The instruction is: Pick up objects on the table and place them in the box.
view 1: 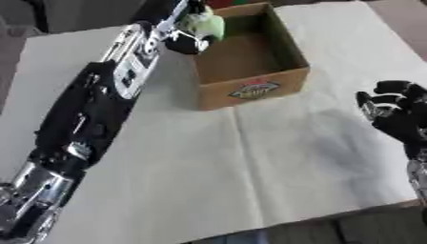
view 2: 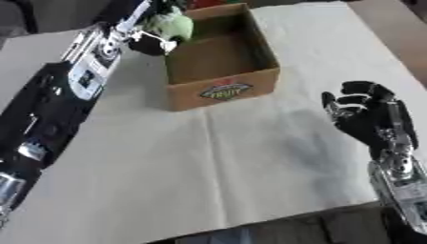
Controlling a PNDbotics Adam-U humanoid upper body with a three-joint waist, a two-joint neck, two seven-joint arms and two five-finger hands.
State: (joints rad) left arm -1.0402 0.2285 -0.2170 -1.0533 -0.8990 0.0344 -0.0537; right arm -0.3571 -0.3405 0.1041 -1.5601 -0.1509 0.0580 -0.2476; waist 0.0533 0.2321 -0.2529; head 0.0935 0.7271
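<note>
My left arm stretches far up the table's left side. Its hand point(view 1: 188, 42) hangs over the left rim of the open cardboard box point(view 1: 250, 90), fingers curled round a pale green soft object point(view 1: 206, 25). The object sits above the box's far left corner. The box's brown floor shows, with nothing lying on it where I can see. A fruit label marks its front wall. My right hand point(view 2: 367, 116) hovers over the right side of the table, palm up and fingers relaxed, holding nothing.
A cream cloth point(view 1: 250, 162) covers the table, with a crease running down its middle. The cloth's front edge point(view 1: 333, 214) lies near the bottom of the view. A red shape point(view 1: 227, 3) shows just behind the box.
</note>
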